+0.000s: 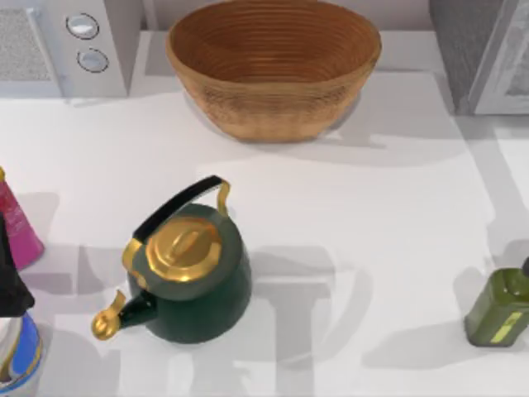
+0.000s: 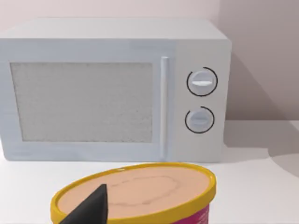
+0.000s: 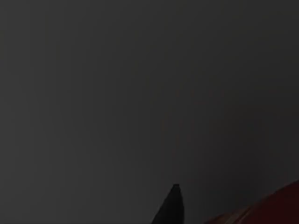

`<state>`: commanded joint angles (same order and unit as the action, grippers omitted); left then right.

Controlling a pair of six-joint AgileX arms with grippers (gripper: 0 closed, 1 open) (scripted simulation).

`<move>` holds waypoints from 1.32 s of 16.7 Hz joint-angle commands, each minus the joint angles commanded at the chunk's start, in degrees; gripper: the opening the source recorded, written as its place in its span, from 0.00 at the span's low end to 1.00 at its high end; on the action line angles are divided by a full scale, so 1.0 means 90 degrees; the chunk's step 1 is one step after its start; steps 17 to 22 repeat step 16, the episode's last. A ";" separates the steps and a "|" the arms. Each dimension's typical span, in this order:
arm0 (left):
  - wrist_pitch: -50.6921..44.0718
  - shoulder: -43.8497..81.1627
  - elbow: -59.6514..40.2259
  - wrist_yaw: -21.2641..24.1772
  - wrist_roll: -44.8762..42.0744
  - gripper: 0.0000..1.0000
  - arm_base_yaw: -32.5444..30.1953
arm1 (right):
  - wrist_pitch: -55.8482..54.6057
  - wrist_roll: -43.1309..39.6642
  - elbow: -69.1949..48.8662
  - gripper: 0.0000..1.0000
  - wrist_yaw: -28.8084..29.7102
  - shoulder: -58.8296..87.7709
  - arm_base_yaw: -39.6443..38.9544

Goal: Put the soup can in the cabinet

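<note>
**Soup can's place impossible to make out**

Soup can: its place cannot be told, since the right wrist view is dark. Whether the right gripper is open or closed is not showing there either. The left gripper is hovering just above a yellow-rimmed tub that is cut off by the frame, and its state cannot be told. Beyond that gripper, past the tub, a white microwave is facing it. Well away from it, an olive-green bottle is standing cropped at the table's right edge, its label's writing too small to read.
</note>
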<state>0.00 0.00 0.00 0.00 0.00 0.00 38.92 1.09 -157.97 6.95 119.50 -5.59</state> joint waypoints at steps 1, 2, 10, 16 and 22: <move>0.0000 0.0000 0.0000 0.0000 0.0000 1.00 0.0000 | 0.0000 0.0000 0.0000 0.30 0.0000 0.0000 0.0000; 0.0000 0.0000 0.0000 0.0000 0.0000 1.00 0.0000 | 0.0000 0.0000 0.0000 0.38 0.0000 0.0000 0.0000; 0.0000 0.0000 0.0000 0.0000 0.0000 1.00 0.0000 | 0.0000 0.0000 0.0000 0.98 0.0000 0.0000 0.0000; 0.0000 0.0000 0.0000 0.0000 0.0000 1.00 0.0000 | 0.0000 0.0000 0.0000 1.00 0.0000 0.0000 0.0000; 0.0000 0.0000 0.0000 0.0000 0.0000 1.00 0.0000 | 0.0000 0.0000 0.0000 1.00 0.0000 0.0000 0.0000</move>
